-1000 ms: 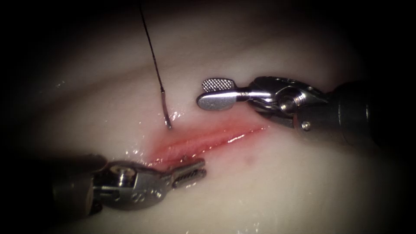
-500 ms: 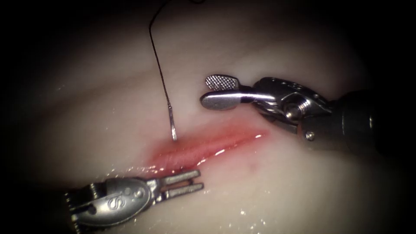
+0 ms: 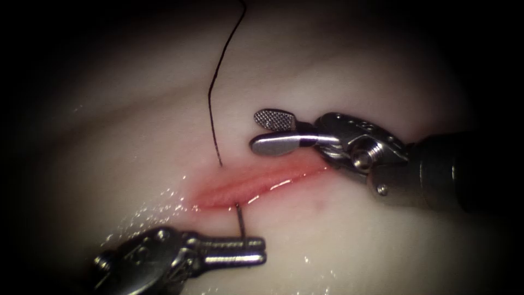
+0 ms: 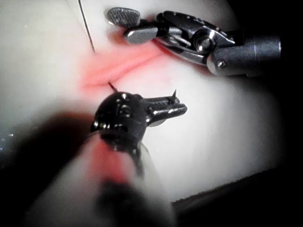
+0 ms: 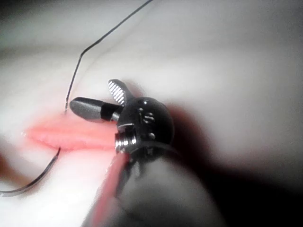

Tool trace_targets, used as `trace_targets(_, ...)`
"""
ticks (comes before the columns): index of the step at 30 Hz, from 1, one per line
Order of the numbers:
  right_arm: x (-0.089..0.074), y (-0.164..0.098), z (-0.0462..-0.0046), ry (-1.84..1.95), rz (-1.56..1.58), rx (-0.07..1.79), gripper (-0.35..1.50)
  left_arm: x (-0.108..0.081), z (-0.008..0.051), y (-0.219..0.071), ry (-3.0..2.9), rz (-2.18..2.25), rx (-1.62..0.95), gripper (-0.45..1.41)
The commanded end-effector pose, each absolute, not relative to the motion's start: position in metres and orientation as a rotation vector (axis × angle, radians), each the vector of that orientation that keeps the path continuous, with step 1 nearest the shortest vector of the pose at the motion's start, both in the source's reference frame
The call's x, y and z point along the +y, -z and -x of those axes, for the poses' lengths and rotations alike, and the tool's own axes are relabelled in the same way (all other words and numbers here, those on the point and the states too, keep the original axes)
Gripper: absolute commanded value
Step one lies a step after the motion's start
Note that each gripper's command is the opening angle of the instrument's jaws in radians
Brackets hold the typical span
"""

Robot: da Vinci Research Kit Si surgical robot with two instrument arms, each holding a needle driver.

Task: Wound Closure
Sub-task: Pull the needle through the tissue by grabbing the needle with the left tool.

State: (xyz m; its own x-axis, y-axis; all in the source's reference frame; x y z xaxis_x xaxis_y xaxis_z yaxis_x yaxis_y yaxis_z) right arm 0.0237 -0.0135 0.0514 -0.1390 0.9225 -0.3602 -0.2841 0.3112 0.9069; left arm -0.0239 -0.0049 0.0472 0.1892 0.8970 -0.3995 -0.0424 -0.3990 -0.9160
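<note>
The cut (image 3: 256, 183) runs as a red slit across the pale tissue (image 3: 355, 240). Out of its lower right lip comes the curved needle (image 3: 239, 221), its rear part still buried. My left tool (image 3: 263, 250) is shut on the needle near the tip, which pokes past the jaws (image 4: 174, 92). The black thread (image 3: 213, 109) goes into the tissue on the cut's upper left side. My right tool (image 3: 257, 131) hovers open above the cut's right end and holds nothing. In the wrist views I see the left tool (image 4: 181, 104), the right tool (image 5: 92, 94) and the needle's curve (image 5: 38, 178).
Red fluid tints the cut's edges (image 3: 295, 170). Wet glints lie on the tissue left of the left tool (image 3: 147, 213). The thread runs up and out of sight at the top (image 3: 240, 11).
The needle's tail, which stood above the cut's upper left lip, has sunk into the tissue with the thread following. The left tool's jaws have shut on the emerging needle and drawn it down.
</note>
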Motion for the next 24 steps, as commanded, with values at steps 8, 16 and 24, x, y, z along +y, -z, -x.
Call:
trace_targets(8,-0.0138,-0.0511,-0.0243,-0.949,-0.525,1.246,-0.35,-0.0041,0.0235,-0.0455,-1.226,1.656,-0.884,-0.45)
trace_targets(16,-0.0122,-0.0494,-0.0235,-0.912,-0.509,1.213,-0.35,-0.0025,0.0223,-0.044,-1.403,1.822,-0.655,-0.45)
trace_targets(24,-0.0116,-0.049,-0.0235,-0.784,-0.518,1.244,-0.35,0.0003,0.0224,-0.0398,-1.664,1.988,-0.319,-0.45)
